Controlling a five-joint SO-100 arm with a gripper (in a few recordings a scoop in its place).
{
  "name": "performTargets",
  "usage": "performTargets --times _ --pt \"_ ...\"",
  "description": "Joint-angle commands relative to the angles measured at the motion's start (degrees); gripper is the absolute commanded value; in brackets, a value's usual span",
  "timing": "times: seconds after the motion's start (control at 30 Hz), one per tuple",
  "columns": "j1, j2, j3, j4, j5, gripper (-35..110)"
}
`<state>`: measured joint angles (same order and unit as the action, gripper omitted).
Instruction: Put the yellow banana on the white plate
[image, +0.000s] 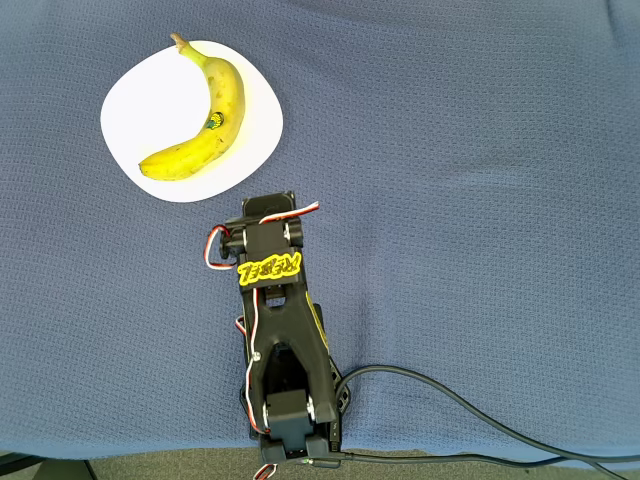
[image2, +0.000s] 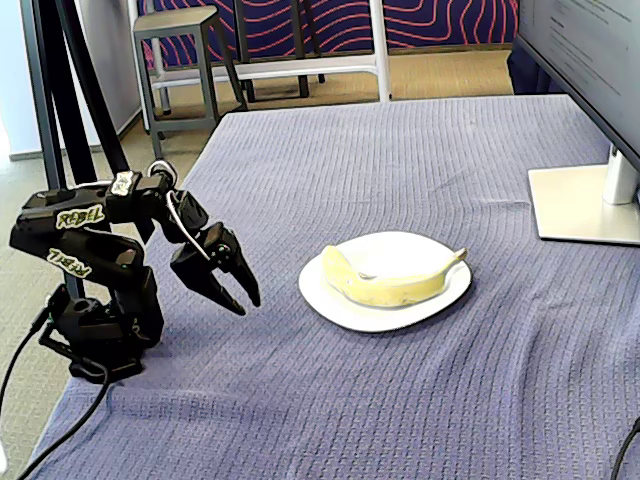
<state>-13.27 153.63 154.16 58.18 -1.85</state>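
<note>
In the fixed view, the black arm (image2: 95, 270) is standing at the left near edge of the table (image2: 400, 160), which is covered with a blue-grey woven cloth. Yellow lettering is showing on two of its links, but it is too small to read. In the overhead view a yellow cut-out label (image: 270, 269) is sitting on top of the arm; its letters are hard to make out. The gripper (image2: 240, 296) is hanging just above the cloth with its fingers (image2: 213, 288) slightly apart, holding nothing, just left of the plate. The overhead view is hiding the fingers under the arm's own body.

The white plate (image2: 345, 298) is lying near the middle of the table, and the yellow banana (image2: 385, 284) is resting on it, its stem pointing right and far. Looking down from overhead, a small dark sticker (image: 213, 122) is showing on the banana (image: 200, 125), which is lying on the plate (image: 135, 105). At the right edge of the fixed view, a monitor stand (image2: 585, 200) is standing on the table.
</note>
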Motion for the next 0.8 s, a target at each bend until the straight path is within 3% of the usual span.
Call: performTargets --times 0.0,0.2,0.77 --pt "2.9 5.62 3.78 0.79 -2.55 0" --pt "5.19 13.54 7.91 2.46 2.9 0" --pt "12.83 25.14 12.22 11.51 -1.49 0"
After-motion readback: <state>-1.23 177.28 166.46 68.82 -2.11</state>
